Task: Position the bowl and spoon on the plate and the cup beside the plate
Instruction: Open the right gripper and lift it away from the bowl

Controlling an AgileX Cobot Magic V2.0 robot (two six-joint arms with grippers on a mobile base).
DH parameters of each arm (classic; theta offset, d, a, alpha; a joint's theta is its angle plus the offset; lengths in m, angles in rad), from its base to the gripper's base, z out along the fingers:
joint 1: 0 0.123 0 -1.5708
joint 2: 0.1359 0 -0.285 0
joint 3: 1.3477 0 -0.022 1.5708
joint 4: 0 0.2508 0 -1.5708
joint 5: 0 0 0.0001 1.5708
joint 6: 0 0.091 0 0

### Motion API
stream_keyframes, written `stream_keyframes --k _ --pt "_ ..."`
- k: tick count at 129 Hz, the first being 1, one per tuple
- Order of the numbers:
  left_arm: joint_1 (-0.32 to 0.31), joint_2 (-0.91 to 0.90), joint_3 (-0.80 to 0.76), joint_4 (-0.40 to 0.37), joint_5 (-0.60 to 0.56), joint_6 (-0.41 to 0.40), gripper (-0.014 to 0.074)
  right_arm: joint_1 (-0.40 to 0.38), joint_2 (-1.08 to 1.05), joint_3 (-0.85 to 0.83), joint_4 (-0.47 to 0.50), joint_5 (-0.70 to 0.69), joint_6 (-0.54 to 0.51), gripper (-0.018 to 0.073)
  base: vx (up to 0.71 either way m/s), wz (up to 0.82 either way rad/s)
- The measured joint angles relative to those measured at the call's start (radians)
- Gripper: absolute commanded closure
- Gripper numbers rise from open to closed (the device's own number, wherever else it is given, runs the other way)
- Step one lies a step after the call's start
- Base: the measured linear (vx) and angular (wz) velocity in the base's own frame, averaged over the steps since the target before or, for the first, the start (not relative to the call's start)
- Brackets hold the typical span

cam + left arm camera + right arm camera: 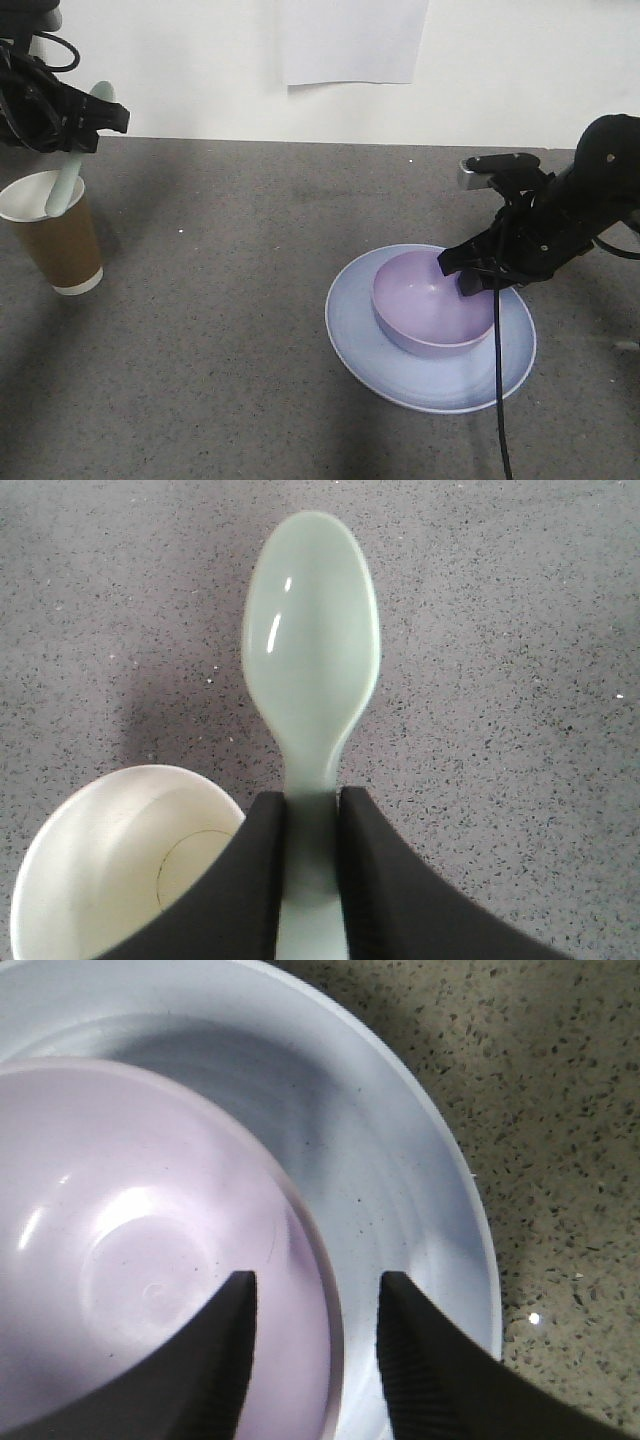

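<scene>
Deep lavender plastic bowl (435, 305) already sits on the shallow pale-blue round plate (400, 378), right gripper (317, 1282) slack astride its rim; left gripper (310, 798) clamps the mint-green plastic spoon (312, 640) by its handle above the tall brown paper cup (58, 245), well apart from the plate, both yet unplaced.

one bowl (432, 305), one plate (400, 375), one cup (62, 250) and one spoon (312, 650) are showing; one paper sheet (352, 40) is hanging behind; two grippers are appearing, left gripper (310, 810) and right gripper (318, 1285).

left claw (310, 880) pinches spoon (312, 670) handle (cup (110, 870) beside).
</scene>
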Motion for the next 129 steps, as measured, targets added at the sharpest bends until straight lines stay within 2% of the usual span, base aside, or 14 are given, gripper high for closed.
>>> stream_keyframes --k 21,41,64,85,108,129 --pt "0.0 0.0 0.0 0.0 0.0 0.0 0.0604 0.0 -0.032 -0.016 -0.013 0.003 0.025 0.0209 0.0 0.0" --pt "0.0 0.0 0.0 0.0 0.0 0.0 0.0604 0.0 -0.108 -0.066 -0.066 0.001 0.068 0.0212 0.0 0.0" --pt "0.0 0.0 0.0 0.0 0.0 0.0 0.0604 0.0 -0.249 -0.131 -0.236 -0.045 0.214 0.0242 0.0 0.0" --pt "0.0 0.0 0.0 0.0 0.0 0.0 0.0604 0.0 -0.369 -0.134 -0.38 -0.093 0.325 0.0347 0.0 0.0" --pt "0.0 0.0 0.0 0.0 0.0 0.0 0.0604 0.0 -0.463 -0.134 -0.449 -0.103 0.368 0.0575 0.0 0.0" --pt "0.0 0.0 0.0 0.0 0.0 0.0 0.0604 0.0 -0.488 -0.134 -0.455 -0.091 0.373 0.0568 0.0 0.0"
